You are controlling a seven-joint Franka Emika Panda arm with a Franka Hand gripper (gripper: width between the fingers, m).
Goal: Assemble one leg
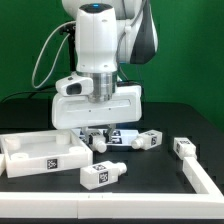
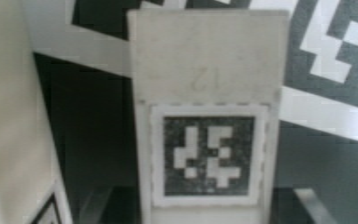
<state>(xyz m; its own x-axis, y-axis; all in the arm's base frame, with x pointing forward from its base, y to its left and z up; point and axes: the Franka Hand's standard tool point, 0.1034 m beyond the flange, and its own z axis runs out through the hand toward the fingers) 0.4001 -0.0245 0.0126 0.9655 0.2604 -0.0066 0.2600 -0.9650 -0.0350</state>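
Note:
A leg (image 2: 201, 110), a chunky white post with a square tag on its side, lies lengthwise between my gripper's (image 2: 208, 208) jaws in the wrist view. The dark fingers (image 2: 108, 210) stand on either side of it and the gripper is closed on it. In the exterior view my gripper (image 1: 100, 136) is low over the table and hides most of that leg. Other legs lie in front (image 1: 103, 175), just to the exterior view's right of the gripper (image 1: 141, 139), and further right (image 1: 185, 147).
The large flat white panel (image 1: 38, 152) lies at the exterior view's left. The long white L-shaped bar (image 1: 203, 181) lies at the right front. Large tags of the marker board (image 2: 327, 50) show beyond the leg in the wrist view.

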